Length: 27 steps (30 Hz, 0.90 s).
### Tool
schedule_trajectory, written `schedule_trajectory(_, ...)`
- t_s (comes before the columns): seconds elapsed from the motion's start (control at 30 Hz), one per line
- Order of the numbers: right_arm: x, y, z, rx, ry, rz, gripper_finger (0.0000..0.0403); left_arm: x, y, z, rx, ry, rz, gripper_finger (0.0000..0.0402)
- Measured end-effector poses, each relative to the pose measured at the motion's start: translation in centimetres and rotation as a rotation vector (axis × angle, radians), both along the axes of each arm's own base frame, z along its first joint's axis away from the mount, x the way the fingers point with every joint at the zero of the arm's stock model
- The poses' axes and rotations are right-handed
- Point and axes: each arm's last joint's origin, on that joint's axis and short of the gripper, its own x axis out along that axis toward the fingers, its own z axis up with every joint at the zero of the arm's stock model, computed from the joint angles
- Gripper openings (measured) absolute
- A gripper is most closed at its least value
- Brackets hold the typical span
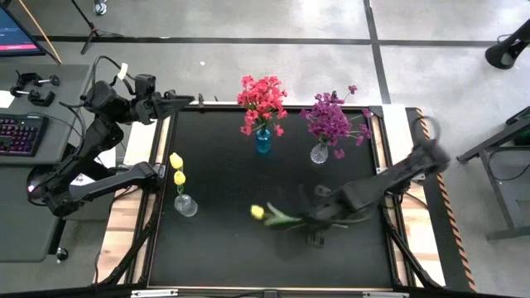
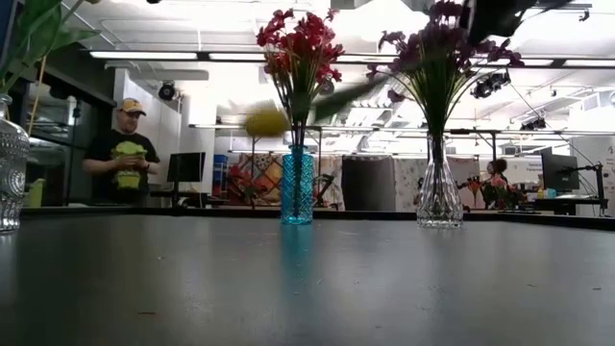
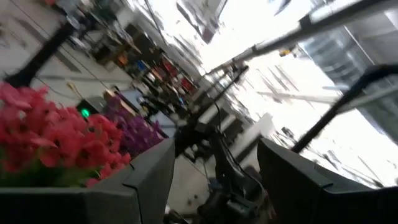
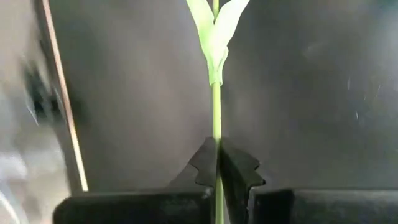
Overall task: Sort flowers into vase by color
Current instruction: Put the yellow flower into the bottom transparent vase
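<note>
So the right gripper (image 4: 217,163) is pinched tight on the thin green stem of a yellow tulip (image 1: 257,213), and you can see from the wrist camera that the stem runs straight up between the two fingers with a pair of leaves above the grip. From overhead that flower is held over the near middle of the black table (image 1: 224,248), bud pointing left, arm reaching in from the right edge. In the table-level shot the yellow bud shows as a blur up beside the red flowers, so it's off the surface. The red-pink flowers (image 1: 262,101) are standing in a blue vase (image 1: 262,141) at the far side of the table, and the purple flowers (image 1: 331,118) are in a clear vase (image 1: 319,153) just to the right of that. Two more yellow tulips (image 1: 177,168) are already in a small clear vase (image 1: 185,204) on the left side. The left gripper (image 1: 184,101) is parked up off the far left corner of the table with its fingers spread wide and nothing between them. There's a person (image 2: 121,154) standing way back in the room
</note>
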Motion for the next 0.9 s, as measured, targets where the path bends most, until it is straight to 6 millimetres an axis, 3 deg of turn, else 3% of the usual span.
schedule_trajectory(0.17,-1.8,-1.0,0.8,0.053,-0.462,-0.225,0.0000,-0.2,0.1,0.5,0.021,-0.059,0.090,0.0215)
schedule_trajectory(0.3,-0.6,-2.1,2.8,-0.003,-0.865,-0.285,0.0000,0.2,0.2,1.1,0.073,-0.120,0.125,0.0215)
schedule_trajectory(0.47,1.1,-4.7,7.1,-0.176,-1.244,-0.263,0.0000,1.6,-0.1,1.4,0.144,-0.159,0.096,0.0215)
schedule_trajectory(0.67,1.8,-9.2,11.1,-0.348,-1.473,-0.278,0.0000,5.1,-0.6,0.3,0.203,-0.100,-0.014,0.0215)
schedule_trajectory(0.9,4.1,-12.7,12.0,-0.318,-1.522,-0.266,0.0000,10.8,-1.3,-1.4,0.267,-0.109,-0.147,0.0215)
